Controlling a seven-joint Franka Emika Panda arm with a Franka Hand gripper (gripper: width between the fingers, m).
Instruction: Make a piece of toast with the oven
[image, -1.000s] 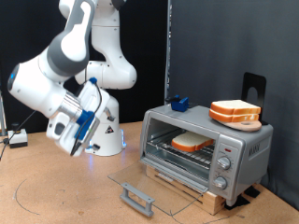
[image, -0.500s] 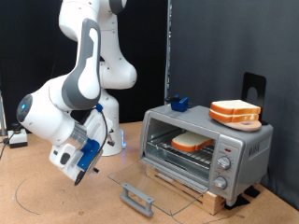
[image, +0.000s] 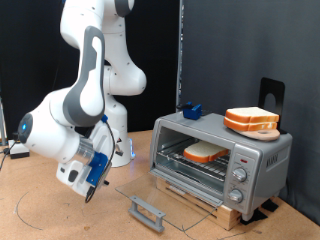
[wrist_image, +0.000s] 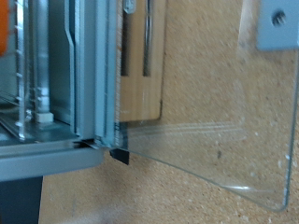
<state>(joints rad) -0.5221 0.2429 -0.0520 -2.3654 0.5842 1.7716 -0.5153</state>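
Jaws of the gripper (image: 92, 192) cannot be judged in either view, so I cannot tell if they stand wide or narrow; nothing shows between them. In the exterior view the gripper hangs low over the tabletop (image: 40, 215), at the exterior view's left of the oven (image: 222, 158) and well apart from it. It is near the far end of the glass door (image: 160, 200), which lies folded down flat in front of the oven with its grey handle (image: 147, 211) toward the exterior view's bottom. The oven stands on a wooden board (image: 205, 203) and its round knobs (image: 240, 172) are on the panel at the exterior view's right. One piece of toast (image: 205, 152) lies inside the oven on the wire rack (image: 195, 162). Two more slices (image: 251, 121) are stacked on the oven's roof, and a small blue block (image: 192, 110) sits at the roof's back corner.

In the wrist view the camera looks at the open door (wrist_image: 220, 121), a clear pane lying over the cork-coloured tabletop (wrist_image: 206, 56). The handle bracket (wrist_image: 277, 23) shows at one corner. The oven's metal frame (wrist_image: 89, 84) and part of the rack (wrist_image: 23, 117) fill the other side, with the board (wrist_image: 142, 65) seen beneath. No fingers show in this view.
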